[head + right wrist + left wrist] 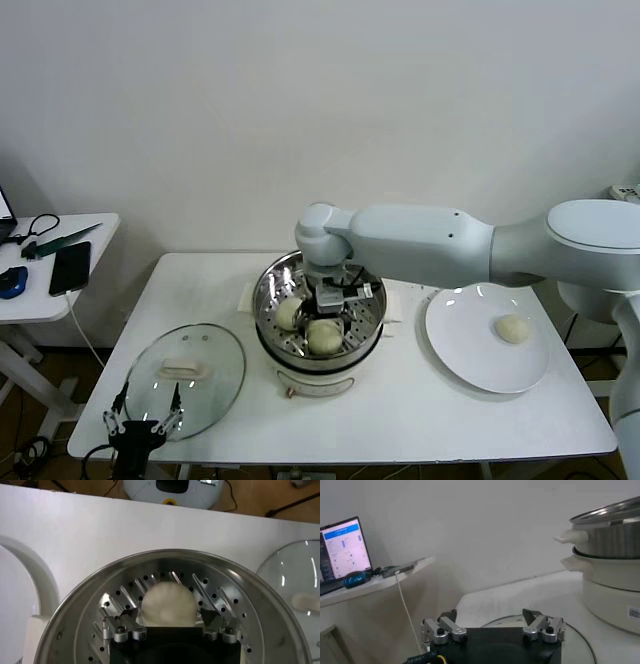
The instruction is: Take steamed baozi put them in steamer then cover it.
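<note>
The steamer [318, 325] sat mid-table [400, 410] with two buns [323, 337] in it and the right gripper [335, 300] just over them. The lid [187, 378] lay left of the steamer, the plate [470, 345] right of it, one bun [512, 328] on that.

Right arm [420, 245] hides steamer's [268, 300] rear — third bun unseen.

Shiny perforated steel steamer [320, 300], clear glass cover [190, 378], glossy white plate [470, 350], matt smooth baozi [512, 328]

Cream-white baozi [168, 604] btwn right pincer [169, 622] jaws; shiny steel steamer [250, 600] w/ dotted holes; white bench [420, 410].
</note>
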Robot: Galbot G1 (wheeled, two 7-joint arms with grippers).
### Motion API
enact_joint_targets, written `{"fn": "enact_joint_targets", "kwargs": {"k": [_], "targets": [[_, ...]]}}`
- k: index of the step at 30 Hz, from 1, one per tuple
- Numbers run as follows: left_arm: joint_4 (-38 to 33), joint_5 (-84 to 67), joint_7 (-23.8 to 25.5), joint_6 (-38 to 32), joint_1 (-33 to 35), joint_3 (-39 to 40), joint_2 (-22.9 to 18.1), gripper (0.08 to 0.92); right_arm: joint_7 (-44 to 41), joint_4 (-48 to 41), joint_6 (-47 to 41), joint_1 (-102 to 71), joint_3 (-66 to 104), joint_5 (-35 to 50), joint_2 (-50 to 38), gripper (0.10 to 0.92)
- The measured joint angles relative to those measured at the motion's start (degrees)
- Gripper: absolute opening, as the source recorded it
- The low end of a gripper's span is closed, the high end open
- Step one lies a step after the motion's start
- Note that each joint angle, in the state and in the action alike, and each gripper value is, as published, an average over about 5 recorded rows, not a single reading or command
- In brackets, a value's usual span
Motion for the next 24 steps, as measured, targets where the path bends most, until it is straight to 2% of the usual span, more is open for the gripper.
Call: {"fn": "enact_joint_targets", "kwargs": {"k": [14,18,24], "targets": [[-0.7,0.3,0.0,0.2,-0.1,0.4,0.1,0.823,3.0,-1.6,-1.8,4.6,1.5,2.2,-5.1,0.823],[-1.0,0.6,0.1,0.4,-0.6,0.7,0.1,0.823,6.8,-1.3,-7.1,7.5,-0.4,4.2,-9.4,0.823],[-1.0,0.9,0.1,0.5,-1.0,1.1,0.0,0.823,10.3,0.4,-20.5,10.3,-2.9,9.7,-17.0,0.823]]}}
